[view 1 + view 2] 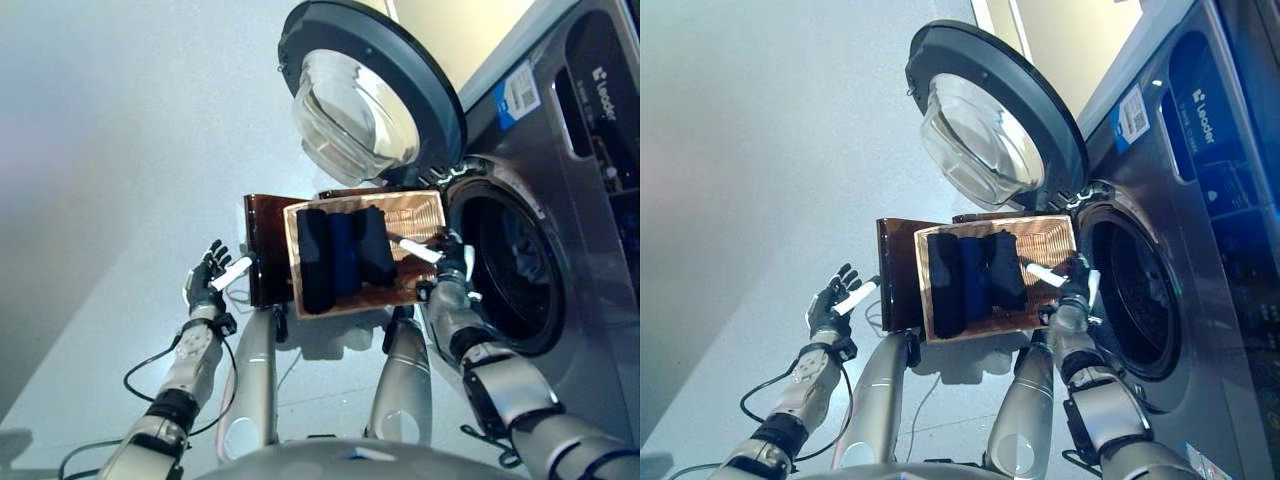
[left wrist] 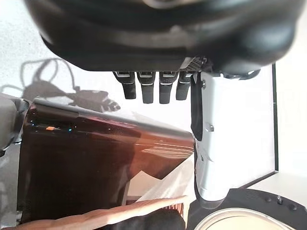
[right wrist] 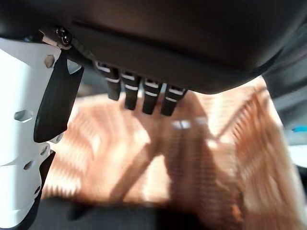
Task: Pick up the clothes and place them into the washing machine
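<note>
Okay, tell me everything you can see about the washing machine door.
The washing machine door is round, with a dark grey outer ring around a clear, bulging bowl-shaped window that looks like glass or plastic. It is swung wide open, hinged at the edge nearest the drum opening, with its inner side facing the camera. It hangs above the brown basket of dark clothes. Neither hand touches it.

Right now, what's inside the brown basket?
The brown basket holds dark rolled clothes, one black, one blue, one black, side by side. Its ribbed bottom shows beside them. What lies under the clothes is hidden. The washing machine drum looks dark and can't be read.
</note>
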You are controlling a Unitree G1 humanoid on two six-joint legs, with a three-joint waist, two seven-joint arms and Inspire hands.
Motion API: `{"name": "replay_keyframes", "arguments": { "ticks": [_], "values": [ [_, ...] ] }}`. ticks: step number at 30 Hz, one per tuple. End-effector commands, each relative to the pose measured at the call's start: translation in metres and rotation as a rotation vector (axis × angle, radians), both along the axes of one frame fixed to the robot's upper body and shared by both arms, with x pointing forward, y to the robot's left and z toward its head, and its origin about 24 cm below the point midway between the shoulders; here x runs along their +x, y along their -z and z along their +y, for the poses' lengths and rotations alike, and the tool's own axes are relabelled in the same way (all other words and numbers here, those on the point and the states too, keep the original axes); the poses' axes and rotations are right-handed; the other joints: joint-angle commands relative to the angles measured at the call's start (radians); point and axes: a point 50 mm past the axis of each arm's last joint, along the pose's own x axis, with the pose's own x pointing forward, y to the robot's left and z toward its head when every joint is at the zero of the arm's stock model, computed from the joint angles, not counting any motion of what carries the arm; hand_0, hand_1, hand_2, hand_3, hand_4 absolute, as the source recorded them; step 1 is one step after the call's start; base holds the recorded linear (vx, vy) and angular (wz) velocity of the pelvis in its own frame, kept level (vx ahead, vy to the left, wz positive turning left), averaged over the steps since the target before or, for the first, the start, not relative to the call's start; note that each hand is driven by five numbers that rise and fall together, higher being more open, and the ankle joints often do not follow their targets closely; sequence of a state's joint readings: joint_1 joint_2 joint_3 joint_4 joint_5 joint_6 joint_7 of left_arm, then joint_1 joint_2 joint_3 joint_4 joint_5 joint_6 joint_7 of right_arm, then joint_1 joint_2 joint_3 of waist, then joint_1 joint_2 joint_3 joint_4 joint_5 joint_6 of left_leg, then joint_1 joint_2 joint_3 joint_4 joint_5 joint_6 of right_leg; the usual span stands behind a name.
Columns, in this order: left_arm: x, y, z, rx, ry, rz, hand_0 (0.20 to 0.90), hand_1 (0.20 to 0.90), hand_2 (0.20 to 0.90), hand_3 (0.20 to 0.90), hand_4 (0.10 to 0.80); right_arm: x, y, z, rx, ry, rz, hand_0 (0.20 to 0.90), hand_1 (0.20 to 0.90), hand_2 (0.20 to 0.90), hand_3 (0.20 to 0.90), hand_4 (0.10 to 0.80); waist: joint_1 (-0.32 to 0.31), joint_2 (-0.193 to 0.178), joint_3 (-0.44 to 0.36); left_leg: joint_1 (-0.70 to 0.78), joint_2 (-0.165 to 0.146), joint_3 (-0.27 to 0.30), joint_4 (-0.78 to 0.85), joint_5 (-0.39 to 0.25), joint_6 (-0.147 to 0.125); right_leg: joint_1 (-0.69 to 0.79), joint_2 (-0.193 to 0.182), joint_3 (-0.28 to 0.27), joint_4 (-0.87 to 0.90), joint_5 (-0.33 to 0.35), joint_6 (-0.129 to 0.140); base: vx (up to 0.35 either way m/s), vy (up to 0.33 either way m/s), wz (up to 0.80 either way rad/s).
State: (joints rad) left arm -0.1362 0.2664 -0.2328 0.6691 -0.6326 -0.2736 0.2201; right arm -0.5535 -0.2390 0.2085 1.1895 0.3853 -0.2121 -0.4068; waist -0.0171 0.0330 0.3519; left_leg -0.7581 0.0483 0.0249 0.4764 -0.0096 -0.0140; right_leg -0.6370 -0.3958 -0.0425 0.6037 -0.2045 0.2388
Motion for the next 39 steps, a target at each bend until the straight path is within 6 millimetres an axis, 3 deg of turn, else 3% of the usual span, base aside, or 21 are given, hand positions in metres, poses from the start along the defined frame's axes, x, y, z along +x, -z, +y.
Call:
{"name": "replay_keyframes", "arguments": {
  "ticks": [1, 17, 39],
  "values": [
    [0.017, -0.026, 0.01, 0.05, -0.044, -0.158, 0.9, 0.9, 0.9, 0.9, 0.8, 0.013, -0.019, 0.002, -0.088, -0.07, -0.079, 0.9, 0.9, 0.9, 0.9, 0.8, 0.014, 0.017, -0.004, 0.04, 0.1, -0.062, 0.131, -0.136, -0.102, 0.035, -0.026, 0.024, -0.171, 0.222, -0.043, 0.0, 0.0, 0.0],
    [0.02, -0.028, 0.004, 0.063, -0.015, -0.164, 0.9, 0.9, 0.9, 0.9, 0.8, 0.025, -0.025, 0.013, -0.277, -0.177, 0.0, 0.9, 0.9, 0.9, 0.9, 0.8, 0.041, 0.031, -0.003, 0.041, 0.087, -0.062, 0.12, -0.128, -0.099, 0.061, -0.036, 0.004, -0.19, 0.23, -0.037, 0.001, 0.0, 0.01],
    [0.017, -0.041, 0.0, 0.094, 0.076, -0.216, 0.9, 0.9, 0.9, 0.9, 0.8, 0.029, -0.03, -0.008, -0.423, -0.052, 0.167, 0.9, 0.9, 0.9, 0.9, 0.8, 0.104, 0.078, 0.016, -0.018, 0.066, -0.066, 0.188, -0.148, -0.081, 0.004, -0.047, 0.018, -0.112, 0.202, -0.045, -0.002, 0.007, 0.03]
  ]
}}
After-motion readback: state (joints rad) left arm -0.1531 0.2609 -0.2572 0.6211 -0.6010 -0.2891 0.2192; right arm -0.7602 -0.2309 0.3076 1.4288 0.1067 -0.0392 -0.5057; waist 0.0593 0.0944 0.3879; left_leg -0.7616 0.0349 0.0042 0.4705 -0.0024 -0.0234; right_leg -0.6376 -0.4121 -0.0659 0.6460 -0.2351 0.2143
